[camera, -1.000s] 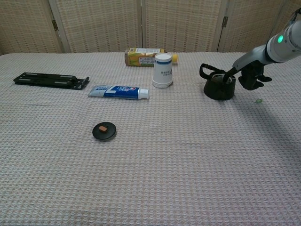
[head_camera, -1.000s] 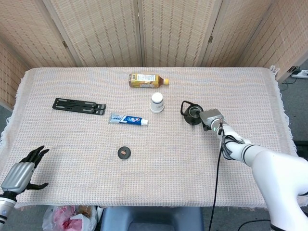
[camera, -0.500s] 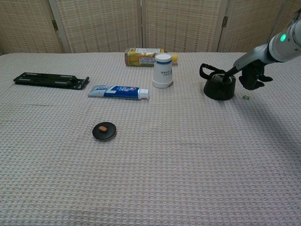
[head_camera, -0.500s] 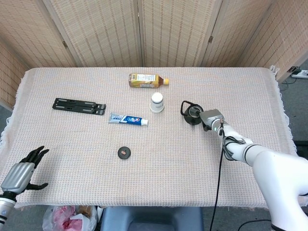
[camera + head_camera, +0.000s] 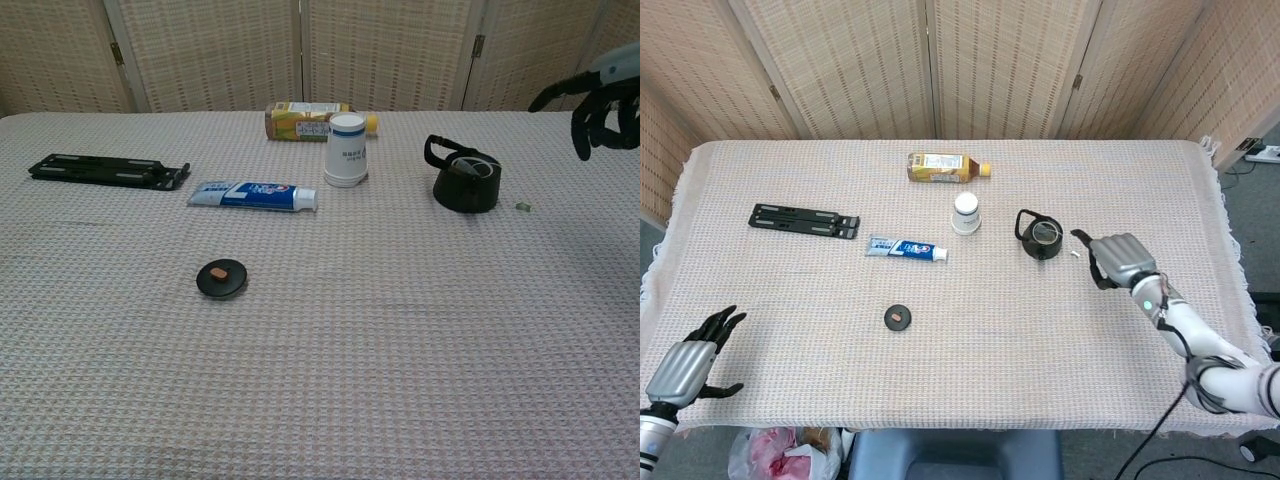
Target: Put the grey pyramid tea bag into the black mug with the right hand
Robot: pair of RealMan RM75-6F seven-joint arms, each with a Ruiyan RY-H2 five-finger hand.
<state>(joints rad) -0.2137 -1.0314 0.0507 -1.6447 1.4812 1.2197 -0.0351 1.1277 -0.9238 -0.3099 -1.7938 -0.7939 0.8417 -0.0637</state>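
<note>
The table (image 5: pixel 790 330), covered by a woven cloth, carries all the things. The biggest change is on the right side. One second ago the right robot hand (image 5: pixel 1118 258) was at the rim of the black mug (image 5: pixel 1041 238), with its fingers reaching into it. Now it is pulled back toward the right edge and raised, well apart from the mug. In the chest view it hangs in the air at the far right, fingers loosely spread, and it holds nothing.

The left robot hand (image 5: pixel 685 365) hovers over the near left corner of the table. It is empty with the fingers apart, and it has hardly moved.

The black mug stands upright at the same place, right of the white paper cup (image 5: pixel 966 212). In the chest view something pale and grey shows inside it (image 5: pixel 472 166). I judge this is the grey pyramid tea bag, but it is too small to be sure.

The smallest thing is the little tag (image 5: pixel 522 206). It lies on the cloth just beside the mug, on its right side, and it has come nearer to the mug than a second ago.

So the tea bag seems released into the mug, and the task looks almost finished.
</note>
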